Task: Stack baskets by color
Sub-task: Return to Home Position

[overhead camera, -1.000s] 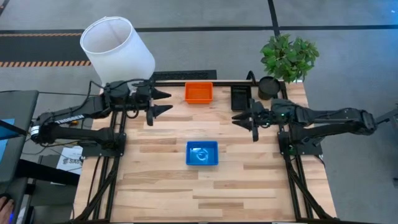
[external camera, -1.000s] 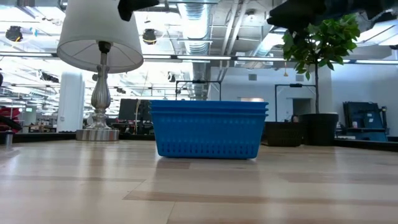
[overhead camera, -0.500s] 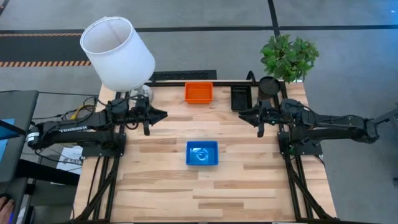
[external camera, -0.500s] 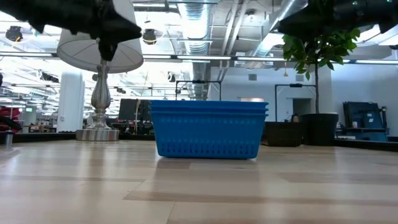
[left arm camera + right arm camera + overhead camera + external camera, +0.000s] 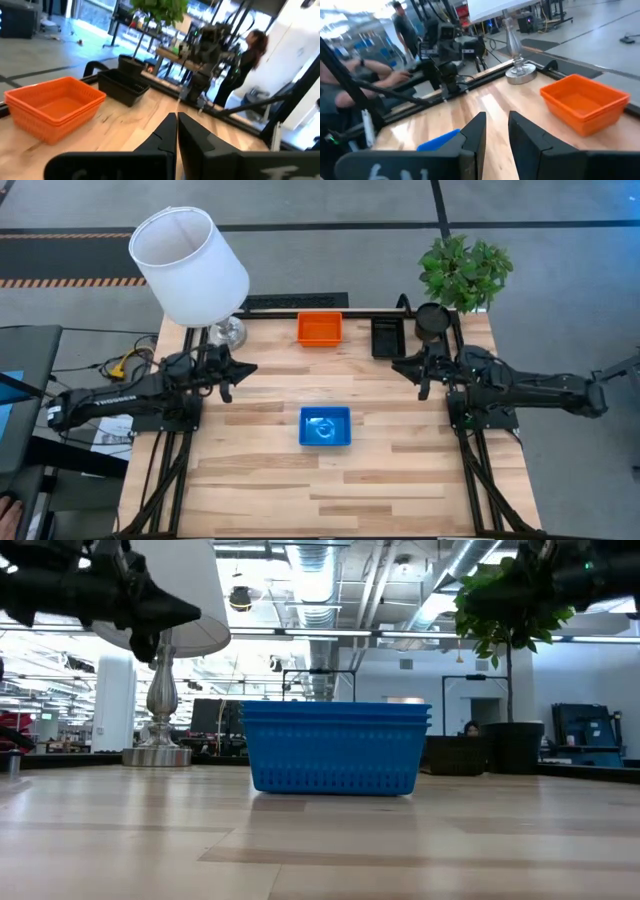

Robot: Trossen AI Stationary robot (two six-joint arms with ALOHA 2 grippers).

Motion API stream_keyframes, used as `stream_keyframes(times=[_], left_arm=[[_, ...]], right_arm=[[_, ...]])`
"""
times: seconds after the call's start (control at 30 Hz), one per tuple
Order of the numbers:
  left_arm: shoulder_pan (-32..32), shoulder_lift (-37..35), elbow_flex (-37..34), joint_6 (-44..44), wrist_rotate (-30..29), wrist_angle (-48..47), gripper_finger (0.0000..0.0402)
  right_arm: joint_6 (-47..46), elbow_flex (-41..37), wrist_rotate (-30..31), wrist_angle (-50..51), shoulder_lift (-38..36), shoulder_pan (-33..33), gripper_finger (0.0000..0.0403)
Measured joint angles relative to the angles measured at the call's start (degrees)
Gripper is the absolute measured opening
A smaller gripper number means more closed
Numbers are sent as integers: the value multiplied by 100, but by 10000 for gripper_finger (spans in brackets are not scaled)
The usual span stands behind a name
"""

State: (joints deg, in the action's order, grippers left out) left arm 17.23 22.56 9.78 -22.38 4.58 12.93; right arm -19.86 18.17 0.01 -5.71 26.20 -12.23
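1. Find the left tool [image 5: 232, 369] clenched on nothing, fingers pressed together in the left wrist view, hanging above the left side of the worktop [image 5: 400, 470], near the lamp base [image 5: 228, 332].
2. Find the right tool [image 5: 418, 368] released, with a plain gap between its fingers in the right wrist view, carrying nothing, above the right side just beside the black stack [image 5: 386, 337].
3. Read both as parked clear of the baskets: no loose basket left on the wood, so probably nothing more to grip, only a retreat to rest.
4. Place the orange stack [image 5: 319, 328] at the far edge near the middle, the black stack just to its right and apart from it, close to the plant pot [image 5: 432, 320].
5. Place the blue stack [image 5: 325, 426] alone at mid-worktop, between the two arms and well apart from the other piles.
6. Take the nesting as the point: like colours seated one inside another, each pile on a single footprint.
7. Count three blue rims in the low view; cannot tell the number of layers in the black pile, too dark and small.
8. Expect little of the arms in the low view, cut off at its top; orange pile hidden there behind the blue.
9. Leave the person [image 5: 247, 60] beyond the worktop undescribed: blurred.
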Motion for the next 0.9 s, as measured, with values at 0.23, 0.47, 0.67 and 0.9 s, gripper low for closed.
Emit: stream_keyframes(times=[0.23, 0.47, 0.67, 0.9], left_arm=[[0, -250, -533, -388, -7, 770, 0], [0, -590, -549, -445, 72, 693, 0], [0, -1031, -551, -337, -268, 75, 0], [0, -1249, -551, 7, -446, 3, 0]], right_arm=[[-445, -735, -4, -692, -240, 5, 101], [-522, -894, -4, -270, -884, 11, 101], [-430, -892, 306, 653, -1673, -24, 101], [-384, -1217, 388, 467, -2307, -138, 101]])
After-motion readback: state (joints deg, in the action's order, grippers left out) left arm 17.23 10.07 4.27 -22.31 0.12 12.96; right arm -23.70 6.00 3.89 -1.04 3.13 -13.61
